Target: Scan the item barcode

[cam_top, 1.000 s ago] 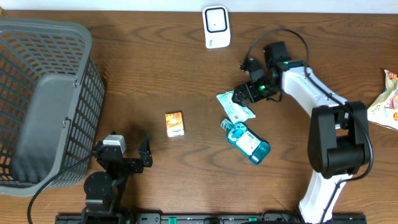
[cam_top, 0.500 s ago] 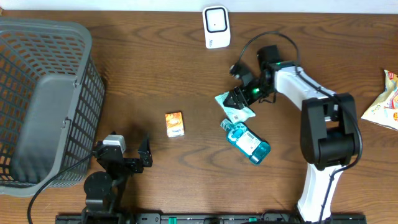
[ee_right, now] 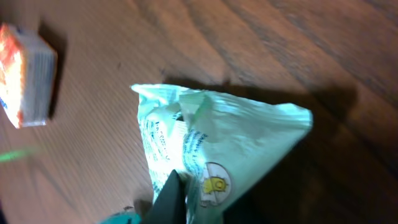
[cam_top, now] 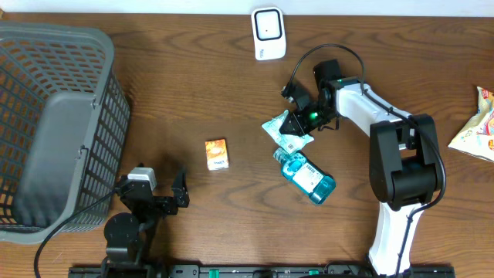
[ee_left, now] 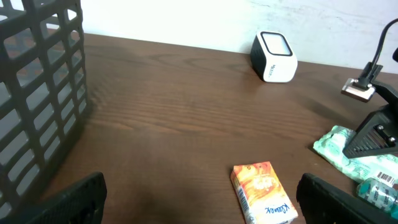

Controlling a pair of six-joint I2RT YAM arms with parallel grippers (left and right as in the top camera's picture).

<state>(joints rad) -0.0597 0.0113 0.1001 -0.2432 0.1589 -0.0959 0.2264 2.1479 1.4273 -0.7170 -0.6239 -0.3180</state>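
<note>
My right gripper (cam_top: 293,122) pinches the upper edge of the pale green packet (cam_top: 285,139), just right of centre in the overhead frame, directly above the teal bottle (cam_top: 306,175); the white scanner (cam_top: 268,32) stands at top centre, well apart; my left gripper (cam_top: 151,191) rests spread wide at lower left, near the orange box (cam_top: 217,154).

Lettering on green pouch (ee_right: 249,130) blurred, illegible

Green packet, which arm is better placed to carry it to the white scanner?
Right. The right gripper is pinching the green packet, fairly close to the white scanner. The left gripper sits open, holding nothing and far from both.
</note>
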